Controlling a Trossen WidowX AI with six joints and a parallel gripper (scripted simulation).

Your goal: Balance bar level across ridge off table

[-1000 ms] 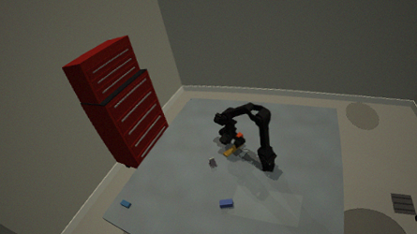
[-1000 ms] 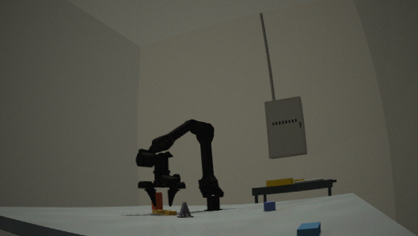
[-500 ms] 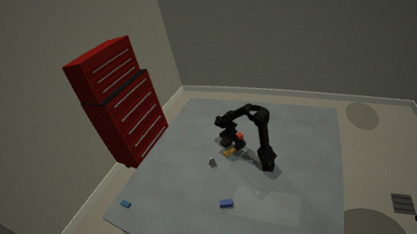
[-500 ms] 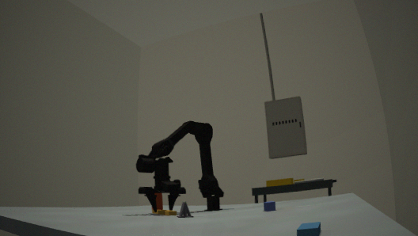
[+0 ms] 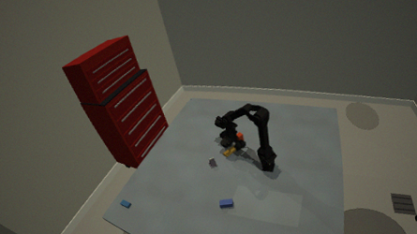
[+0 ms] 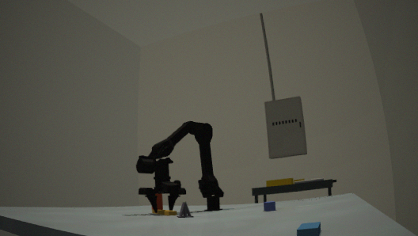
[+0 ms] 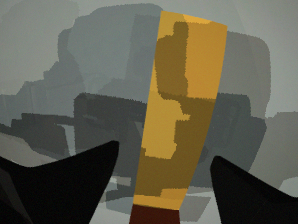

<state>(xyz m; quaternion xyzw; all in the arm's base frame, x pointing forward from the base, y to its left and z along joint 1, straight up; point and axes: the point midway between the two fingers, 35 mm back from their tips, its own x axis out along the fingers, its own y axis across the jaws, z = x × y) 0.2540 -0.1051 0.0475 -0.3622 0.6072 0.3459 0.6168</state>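
The yellow bar (image 5: 229,151) (image 6: 170,213) (image 7: 200,60) lies low at the table, with an orange-red block (image 5: 240,136) (image 6: 159,201) standing up at one end; that block's dark red side (image 7: 154,216) shows at the bottom of the wrist view. My gripper (image 5: 233,146) (image 6: 163,211) (image 7: 166,156) is open and low over the bar, pointing down, with one finger on each side of it. In the wrist view gaps show between the bar and both fingertips. The small grey ridge (image 5: 212,163) (image 6: 184,210) stands on the table beside the bar, apart from the gripper.
On the table (image 5: 169,183) a blue block (image 5: 226,203) (image 6: 269,206) and a lighter blue block (image 5: 125,204) (image 6: 309,229) lie well away from the gripper. The lighter one is near a table corner. A red tool cabinet (image 5: 119,104) stands beyond the table edge.
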